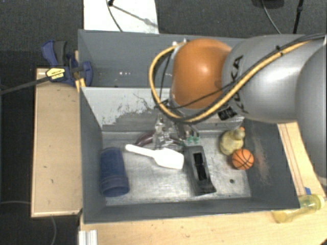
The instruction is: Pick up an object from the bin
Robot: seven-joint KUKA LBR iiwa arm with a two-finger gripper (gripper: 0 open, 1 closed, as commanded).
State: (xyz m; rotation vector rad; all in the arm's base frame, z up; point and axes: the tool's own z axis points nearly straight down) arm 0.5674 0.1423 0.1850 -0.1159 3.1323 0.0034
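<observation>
White scoop [162, 157] beside half-hidden claw [167, 136], perhaps touching, under orange cover [202, 73]

Bin [127, 55]: grey metal, with pale scuffs on the left of the far inner wall. Roll [113, 172], left: dark blue. Scoop [158, 157], centre: white. Block [200, 171], right of scoop: black. Ball [242, 158], right: orange with dark seam lines. Toy [231, 141], just beyond ball: dull yellow. Arm [276, 80]: silver-grey with black lettering. Cover [199, 73]: orange. Cable [151, 78]: yellow and black.
</observation>
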